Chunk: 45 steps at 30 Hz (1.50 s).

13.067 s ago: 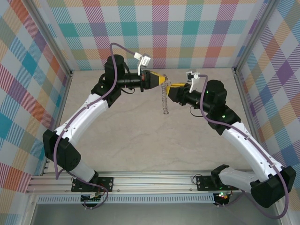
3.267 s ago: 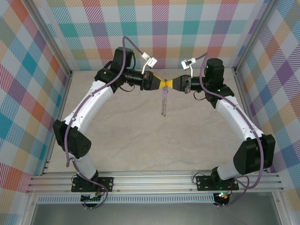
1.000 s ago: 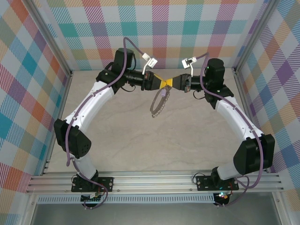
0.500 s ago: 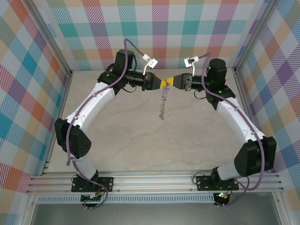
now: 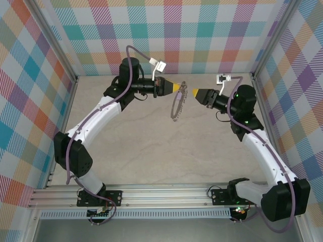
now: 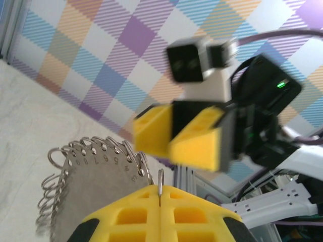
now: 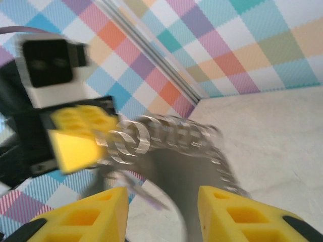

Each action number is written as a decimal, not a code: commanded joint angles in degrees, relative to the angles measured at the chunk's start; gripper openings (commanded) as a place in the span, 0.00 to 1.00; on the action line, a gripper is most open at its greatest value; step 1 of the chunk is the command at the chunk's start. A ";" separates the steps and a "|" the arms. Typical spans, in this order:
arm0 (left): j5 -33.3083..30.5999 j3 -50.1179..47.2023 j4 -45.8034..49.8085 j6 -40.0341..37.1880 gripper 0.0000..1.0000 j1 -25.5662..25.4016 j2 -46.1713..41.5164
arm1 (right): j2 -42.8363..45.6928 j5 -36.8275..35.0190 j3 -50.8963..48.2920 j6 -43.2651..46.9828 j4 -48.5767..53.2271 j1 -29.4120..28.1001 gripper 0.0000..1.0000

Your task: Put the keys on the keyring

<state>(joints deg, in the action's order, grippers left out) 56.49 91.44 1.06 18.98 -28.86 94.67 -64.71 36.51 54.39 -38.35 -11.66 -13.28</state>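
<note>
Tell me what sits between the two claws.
The keyring, pinched by the shut left claw, dangles there; bare air separates it from the open right claw, per the top view.

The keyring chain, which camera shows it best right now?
Left wrist: the keyring chain is sharp and close, held by the shut left hand. Top external shows its whole loop dangling, but small. Right wrist shows it blurred.

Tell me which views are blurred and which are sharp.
Top external: sharp and evenly lit, the keyring crisp. Left wrist: the keyring links are fairly sharp, the right pincer opposite is smeared. Right wrist: blurred only in part, with the keyring and left pincer streaked.
</note>
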 commanded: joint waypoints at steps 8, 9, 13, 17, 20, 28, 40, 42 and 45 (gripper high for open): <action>-2.06 -3.44 -12.59 7.01 0.00 -1.98 -4.84 | 2.46 -1.65 -2.02 0.40 -9.66 -6.65 0.48; -2.36 -3.62 -12.86 7.11 0.00 -2.06 -4.98 | 2.56 -1.63 -1.94 0.80 -9.84 -7.15 0.49; -2.64 -3.98 -13.87 7.97 0.00 -2.32 -5.11 | 2.53 -2.00 -1.57 1.69 -9.96 -8.85 0.50; -2.60 -4.16 -14.59 8.55 0.00 -2.51 -4.93 | 1.01 -2.37 -0.80 1.78 -10.27 -9.13 0.50; -2.52 -4.18 -14.80 8.62 0.00 -2.60 -4.93 | -0.21 -2.41 0.03 2.00 -10.48 -9.22 0.48; -2.06 -4.67 -15.53 9.02 0.00 -2.69 -5.06 | -0.35 -3.94 0.89 4.13 -7.96 -9.27 0.44; -3.07 -5.11 -16.07 9.48 0.00 -2.94 -5.19 | -3.47 -1.76 3.87 3.09 -8.96 -10.05 0.35; -3.92 -5.60 -16.39 9.54 0.00 -2.94 -5.41 | -3.33 -1.37 3.80 3.19 -8.60 -10.51 0.26; -4.97 -6.12 -16.62 9.80 0.00 -2.95 -5.63 | -2.22 -1.52 2.47 3.13 -8.64 -10.87 0.11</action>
<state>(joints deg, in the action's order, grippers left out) 52.40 85.60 -12.40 27.94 -31.16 92.09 -68.10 33.89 56.36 -35.48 -18.85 -23.68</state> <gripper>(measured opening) 0.049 0.124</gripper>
